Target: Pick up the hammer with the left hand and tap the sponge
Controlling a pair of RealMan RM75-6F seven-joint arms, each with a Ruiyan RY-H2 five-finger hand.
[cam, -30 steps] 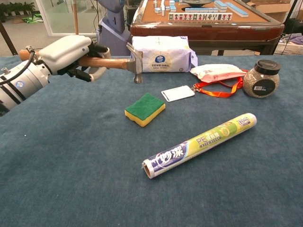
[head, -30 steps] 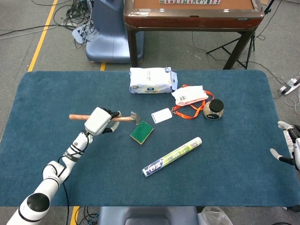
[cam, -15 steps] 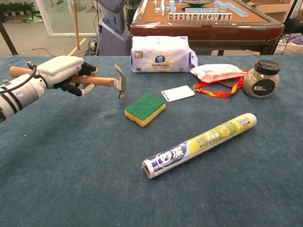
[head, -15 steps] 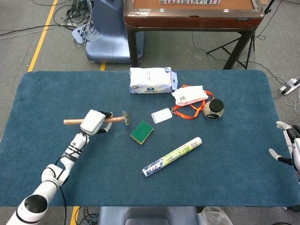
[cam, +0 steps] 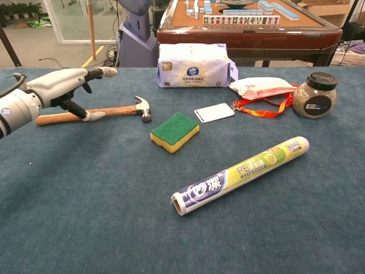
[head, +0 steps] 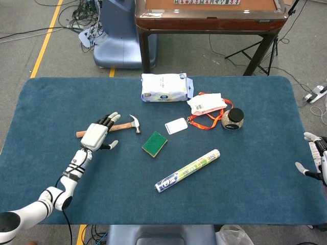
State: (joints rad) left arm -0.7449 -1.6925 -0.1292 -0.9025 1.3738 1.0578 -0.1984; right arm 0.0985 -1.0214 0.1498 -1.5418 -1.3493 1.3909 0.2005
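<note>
The hammer [head: 125, 125] [cam: 114, 111] with a wooden handle and a steel head lies flat on the blue table, head toward the sponge. My left hand [head: 96, 135] [cam: 60, 87] hovers over the handle with its fingers spread, holding nothing. The green and yellow sponge [head: 154, 144] [cam: 175, 131] lies just right of the hammer head, apart from it. At the right edge of the head view my right hand [head: 316, 159] shows with fingers apart and nothing in it.
A tissue pack [head: 166, 88] lies at the back. A wipes packet [head: 206, 103], an ID card [head: 176, 125] on an orange lanyard, and a jar [head: 233, 119] sit right of centre. A cling film roll [head: 187, 170] lies in front of the sponge.
My left hand carried the hammer back to the left, away from the sponge, lowered it onto the table and let go. Its fingers are now spread above the handle.
</note>
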